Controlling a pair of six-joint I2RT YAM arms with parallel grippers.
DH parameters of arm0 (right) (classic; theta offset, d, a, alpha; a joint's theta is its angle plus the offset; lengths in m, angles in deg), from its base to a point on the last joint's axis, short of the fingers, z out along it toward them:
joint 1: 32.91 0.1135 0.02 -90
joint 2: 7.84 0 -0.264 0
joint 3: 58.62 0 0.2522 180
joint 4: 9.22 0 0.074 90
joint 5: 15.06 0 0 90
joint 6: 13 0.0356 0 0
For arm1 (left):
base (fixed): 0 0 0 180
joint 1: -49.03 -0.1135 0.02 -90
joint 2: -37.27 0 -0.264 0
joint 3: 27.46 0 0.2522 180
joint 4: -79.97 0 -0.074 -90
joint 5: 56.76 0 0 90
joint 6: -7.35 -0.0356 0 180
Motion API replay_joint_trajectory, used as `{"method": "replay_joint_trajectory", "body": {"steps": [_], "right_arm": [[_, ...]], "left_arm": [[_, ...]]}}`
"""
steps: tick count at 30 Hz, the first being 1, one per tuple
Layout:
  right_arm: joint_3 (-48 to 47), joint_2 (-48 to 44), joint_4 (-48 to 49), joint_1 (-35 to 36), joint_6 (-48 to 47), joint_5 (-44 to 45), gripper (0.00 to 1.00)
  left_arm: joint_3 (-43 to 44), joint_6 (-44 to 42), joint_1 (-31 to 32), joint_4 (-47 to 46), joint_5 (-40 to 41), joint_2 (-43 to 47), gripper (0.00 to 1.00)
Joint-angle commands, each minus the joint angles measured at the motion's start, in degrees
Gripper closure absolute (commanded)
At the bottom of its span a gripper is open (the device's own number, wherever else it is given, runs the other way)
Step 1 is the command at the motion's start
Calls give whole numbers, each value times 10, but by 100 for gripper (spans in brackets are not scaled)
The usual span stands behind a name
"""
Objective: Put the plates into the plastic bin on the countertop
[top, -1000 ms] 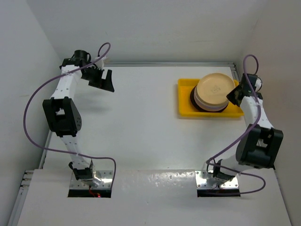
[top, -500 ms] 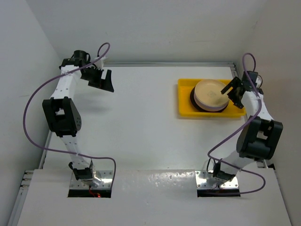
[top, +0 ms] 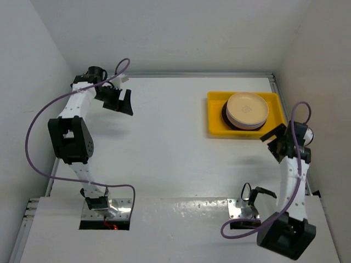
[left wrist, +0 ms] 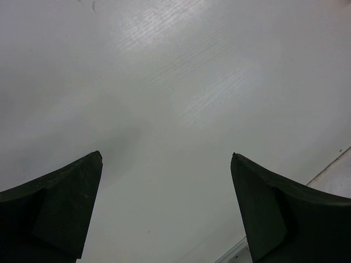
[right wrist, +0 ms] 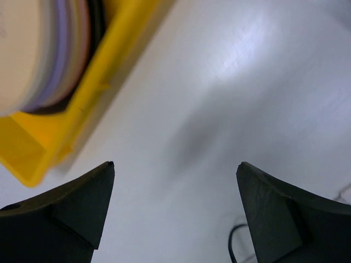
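A stack of plates [top: 247, 110] with a cream one on top sits in the yellow plastic bin [top: 216, 121] at the back right of the white countertop [top: 164, 142]. The right wrist view shows the stack's edge [right wrist: 52, 60], with lavender and peach layers, inside the bin's yellow wall [right wrist: 104, 71]. My right gripper [top: 274, 138] hangs open just in front of the bin's near right corner, holding nothing [right wrist: 175, 164]. My left gripper [top: 118, 99] stands open at the back left over bare countertop [left wrist: 164, 156].
White walls close in the countertop at the back and on both sides. A metal-edged border [top: 197, 74] runs along the back. A thin black cable [right wrist: 236, 244] lies below my right gripper. The arm bases [top: 241, 211] are at the near edge.
My right gripper opened and let the cream plate down onto the stack, then drew back toward the near side, off the bin. The left arm shifted only slightly.
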Motion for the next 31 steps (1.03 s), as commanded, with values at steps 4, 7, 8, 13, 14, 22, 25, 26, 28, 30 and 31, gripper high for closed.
{"method": "replay_joint_trajectory", "body": {"steps": [4,7,8,13,14,22,25,26,28,30,31], "right_arm": [[114,-129,-95,1,37,-45,9],[147,-193,-97,2,42,-52,9],[151,-203,-97,2,42,-67,8],[143,-205,-95,2,32,-77,8],[140,-201,-95,1,25,-80,8],[131,-167,-98,2,12,-97,8],[136,-170,-97,2,12,-98,8],[135,-172,-96,2,11,-98,8],[136,-177,-93,3,9,-100,8],[141,-192,-83,2,4,-105,8],[143,-195,-79,2,0,-117,8]], "left_arm": [[-73,6,25,-27,-5,71,0],[-90,6,31,-32,8,80,0],[-97,6,32,-32,13,86,0],[-110,1,32,-32,14,104,0],[-110,1,32,-32,14,104,0],[-120,1,37,-37,19,109,0],[-120,1,37,-37,19,109,0],[-120,1,37,-37,19,109,0],[-120,1,37,-37,19,109,0],[-120,1,37,-37,19,109,0],[-120,1,37,-42,19,109,0]]}}
